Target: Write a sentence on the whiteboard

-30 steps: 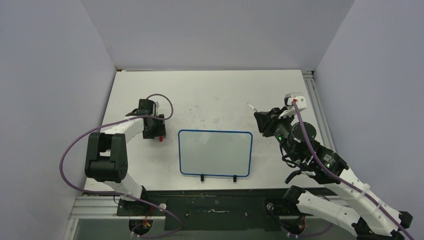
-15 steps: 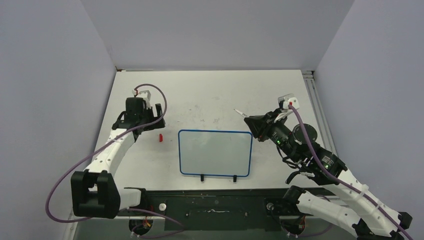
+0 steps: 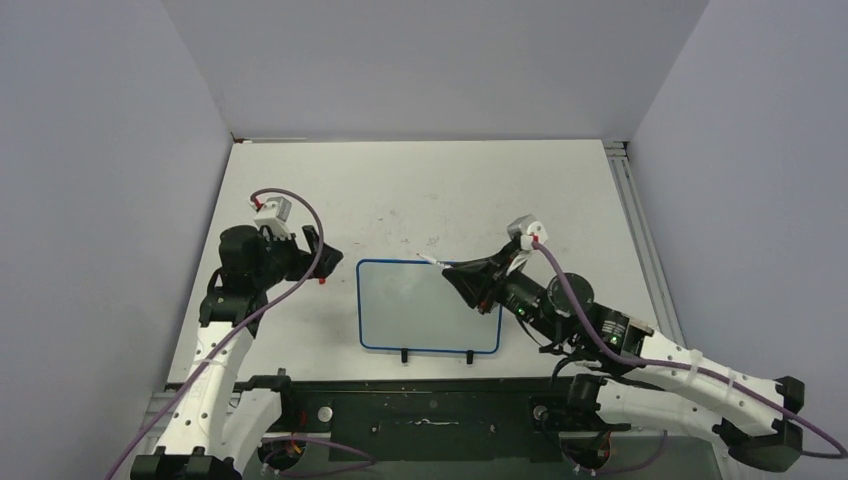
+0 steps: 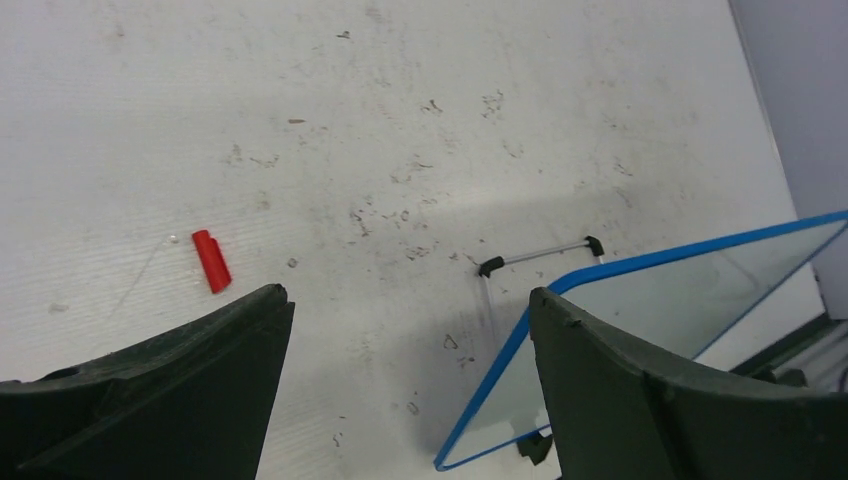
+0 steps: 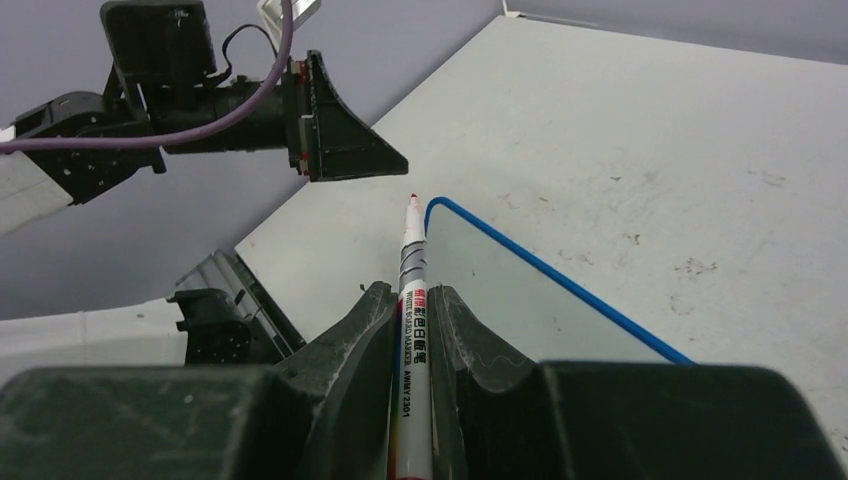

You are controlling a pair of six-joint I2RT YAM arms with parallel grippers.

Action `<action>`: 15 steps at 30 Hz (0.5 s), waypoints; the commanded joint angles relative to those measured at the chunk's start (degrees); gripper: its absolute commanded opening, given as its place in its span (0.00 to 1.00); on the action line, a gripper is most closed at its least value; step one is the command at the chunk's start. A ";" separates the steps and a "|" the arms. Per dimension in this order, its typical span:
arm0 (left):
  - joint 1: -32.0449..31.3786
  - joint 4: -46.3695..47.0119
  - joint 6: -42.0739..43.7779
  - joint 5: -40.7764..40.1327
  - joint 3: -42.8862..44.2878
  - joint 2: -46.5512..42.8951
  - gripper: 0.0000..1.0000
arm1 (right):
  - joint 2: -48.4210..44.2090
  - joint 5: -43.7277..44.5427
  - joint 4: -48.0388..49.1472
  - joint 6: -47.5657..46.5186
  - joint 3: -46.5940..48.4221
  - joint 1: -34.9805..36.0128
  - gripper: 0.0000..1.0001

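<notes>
Being clamped in the right gripper [image 5: 411, 298], the marker [image 5: 409, 250] should be lowered lightly onto the whiteboard [image 3: 400, 305]; the left gripper [image 4: 408, 300] is spread wide, empty.

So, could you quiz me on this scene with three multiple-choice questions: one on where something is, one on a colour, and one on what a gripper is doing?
1. Where does the red cap lie?
A. on the whiteboard
B. on the table, beside the whiteboard
C. held in the left gripper

2. What colour is the whiteboard's frame?
A. blue
B. green
C. black

3. How is the right gripper?
A. open and empty
B. shut on the cap
C. shut on a marker

Answers:
1 B, since the cap lies on bare tabletop off the board's left edge, with the left gripper open and empty.
2 A, since a thin blue rim runs round the board.
3 C, since its fingers clamp the marker's barrel.
</notes>
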 commanded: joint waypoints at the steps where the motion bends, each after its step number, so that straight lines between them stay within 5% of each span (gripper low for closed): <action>1: 1.73 4.15 -3.63 15.51 -1.80 -1.80 0.86 | 3.61 10.89 10.60 -2.01 -1.90 9.76 0.05; 6: 1.44 4.62 -4.92 22.67 -2.07 -2.79 0.81 | 10.30 23.54 15.69 -5.21 -2.23 20.83 0.05; 15: 0.88 9.61 -6.97 26.42 -5.29 -0.72 0.69 | 19.80 26.04 23.40 -3.42 -3.75 22.03 0.05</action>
